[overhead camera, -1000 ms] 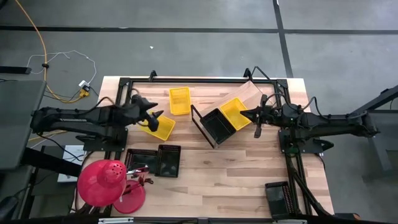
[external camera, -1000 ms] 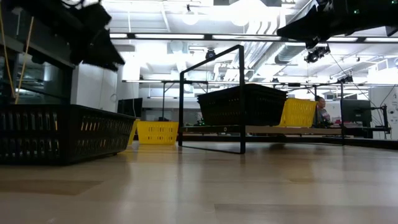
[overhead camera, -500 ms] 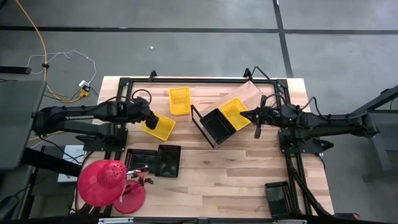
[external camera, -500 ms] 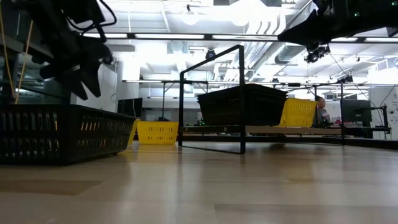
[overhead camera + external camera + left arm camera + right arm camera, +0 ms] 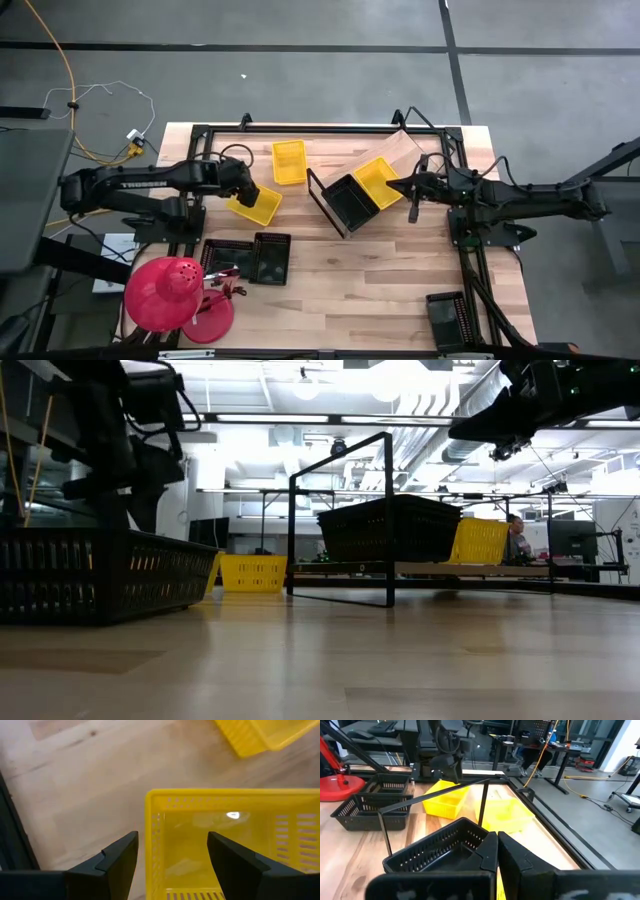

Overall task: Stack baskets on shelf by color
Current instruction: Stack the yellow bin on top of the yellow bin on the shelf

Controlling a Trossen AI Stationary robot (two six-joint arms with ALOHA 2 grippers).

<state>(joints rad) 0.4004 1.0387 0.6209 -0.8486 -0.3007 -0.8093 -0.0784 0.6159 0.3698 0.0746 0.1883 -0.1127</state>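
A yellow basket (image 5: 260, 207) lies flat on the table at the left. My left gripper (image 5: 246, 190) hangs open over its left end, pointing down. In the left wrist view one finger (image 5: 117, 862) stands outside the end wall (image 5: 151, 845) and the other (image 5: 232, 862) over the inside, touching nothing. A second yellow basket (image 5: 289, 161) lies farther back. The slanted shelf (image 5: 400, 150) carries a black basket (image 5: 350, 203) and a yellow basket (image 5: 378, 182). My right gripper (image 5: 413, 192) is shut, held above the table just right of the shelf.
Two black baskets (image 5: 228, 260) (image 5: 271, 258) sit side by side near the front left. A red dome-shaped object (image 5: 165, 293) stands at the front left corner. Black frame rails (image 5: 300, 129) run along the table's far and side edges. A black basket stands at the front right.
My left gripper has sunk toward the yellow basket at the left and tipped from nearly level to pointing steeply down, rolling as it went. Its fingers have stayed open. The baskets have not moved.
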